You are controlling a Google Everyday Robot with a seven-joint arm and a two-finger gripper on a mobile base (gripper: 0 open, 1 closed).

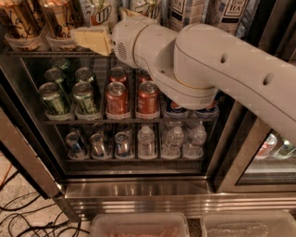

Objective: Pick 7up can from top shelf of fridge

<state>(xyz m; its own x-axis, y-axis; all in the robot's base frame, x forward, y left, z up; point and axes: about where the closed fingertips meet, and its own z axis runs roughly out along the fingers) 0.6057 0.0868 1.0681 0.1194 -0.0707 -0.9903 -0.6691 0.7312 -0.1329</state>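
1. Your tool (pixel 98 28) sits at the front edge of the top counter (pixel 32 53), left of middle, on the end of the white arm (pixel 222 69).
2. The tool is apart.
3. The 7up can (pixel 99 10) stands on that counter just behind the tool, inside the fridge (pixel 138 190).

Green cans (pixel 85 97) and red cans (pixel 116 97) were ranged on the middle rack (pixel 129 121). Water bottles (pixel 146 139) were set below. Two clear plastic tubs (pixel 138 225) were seen on the floor.
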